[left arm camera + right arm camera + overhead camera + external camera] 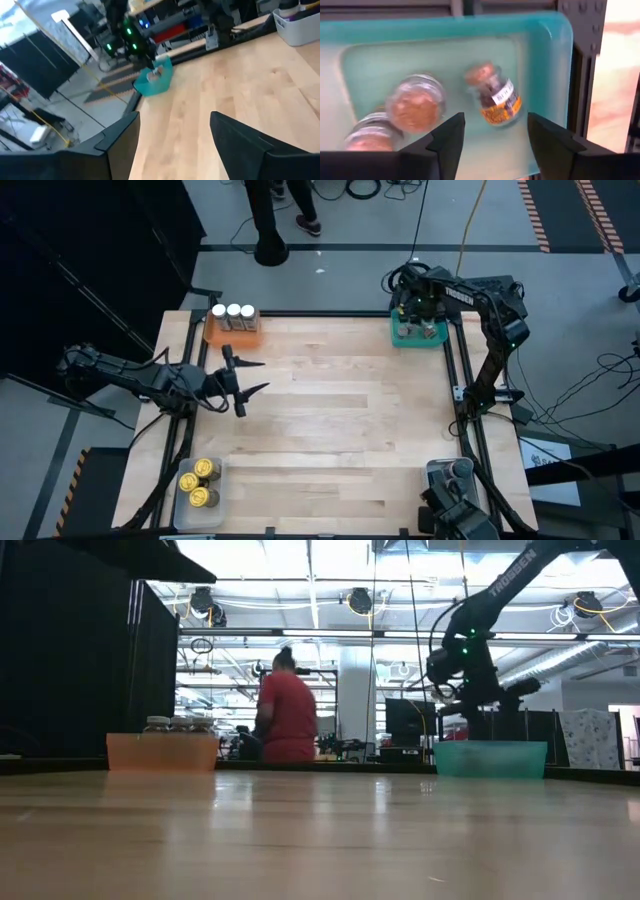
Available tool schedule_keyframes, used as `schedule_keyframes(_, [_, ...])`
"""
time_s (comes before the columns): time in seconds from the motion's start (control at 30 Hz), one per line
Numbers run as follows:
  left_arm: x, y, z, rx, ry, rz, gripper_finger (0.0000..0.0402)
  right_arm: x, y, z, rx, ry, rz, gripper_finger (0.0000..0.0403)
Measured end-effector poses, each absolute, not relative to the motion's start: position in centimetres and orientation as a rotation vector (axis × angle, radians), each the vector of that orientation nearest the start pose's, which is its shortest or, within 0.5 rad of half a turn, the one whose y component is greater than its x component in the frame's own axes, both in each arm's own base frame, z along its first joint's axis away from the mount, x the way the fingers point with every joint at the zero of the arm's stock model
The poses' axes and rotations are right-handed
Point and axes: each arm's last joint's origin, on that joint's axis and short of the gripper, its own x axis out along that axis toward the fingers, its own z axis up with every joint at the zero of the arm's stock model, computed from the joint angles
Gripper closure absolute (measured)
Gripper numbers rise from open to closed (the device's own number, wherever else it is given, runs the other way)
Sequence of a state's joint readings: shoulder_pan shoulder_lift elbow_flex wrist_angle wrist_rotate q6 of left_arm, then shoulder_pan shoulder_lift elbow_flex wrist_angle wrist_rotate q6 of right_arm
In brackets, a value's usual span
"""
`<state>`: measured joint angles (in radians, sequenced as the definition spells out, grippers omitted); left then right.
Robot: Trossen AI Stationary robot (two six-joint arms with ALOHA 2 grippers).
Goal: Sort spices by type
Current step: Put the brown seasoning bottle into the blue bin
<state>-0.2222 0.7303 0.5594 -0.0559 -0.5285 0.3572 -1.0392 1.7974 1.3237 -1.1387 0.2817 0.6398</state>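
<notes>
Pale-topped jars [170,724] in orange tray [161,752]; dark arm [470,640] above teal tray [490,758].

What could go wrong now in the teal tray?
1. One spice jar lies tilted in the teal tray beside two upright jars; it may roll against them.
2. The right tool hangs open just above that jar; moving lower could knock it.

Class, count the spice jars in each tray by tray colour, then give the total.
Orange tray, white-topped jars: 3
Clear tray, yellow jars: 3
Teal tray, brownish jars: 3
Total, with the grey tray's jars: at least 11
</notes>
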Motion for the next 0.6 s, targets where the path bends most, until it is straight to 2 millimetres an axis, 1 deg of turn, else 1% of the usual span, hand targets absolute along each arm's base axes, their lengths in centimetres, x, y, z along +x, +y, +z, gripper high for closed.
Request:
schedule_keyframes(0.1, [16.5, -2.2, 28.0, 0.469, 0.231, 0.267, 0.0152, 15.2, -28.0, 20.1, 1.09, 1.239, -1.565, 0.0218])
schedule_keyframes(0.3, [16.6, -2.3, 28.8, 0.531, 0.17, 0.276, 0.0152, 14.4, -28.7, 19.6, 1.121, 1.169, -1.603, 0.0236])
schedule_keyframes(0.37, [16.5, -2.2, 29.0, 0.542, 0.157, 0.278, 0.0152, 14.3, -29.1, 19.6, 1.11, 1.162, -1.554, 0.0238])
schedule_keyframes(0.47, [16.3, -2.2, 29.1, 0.558, 0.151, 0.28, 0.0152, 14.2, -29.2, 19.5, 1.112, 1.199, -1.458, 0.0235])
schedule_keyframes(0.6, [16.0, -2.1, 29.3, 0.559, 0.139, 0.283, 0.0152, 14.0, -29.3, 19.4, 1.11, 1.202, -1.455, 0.0226])
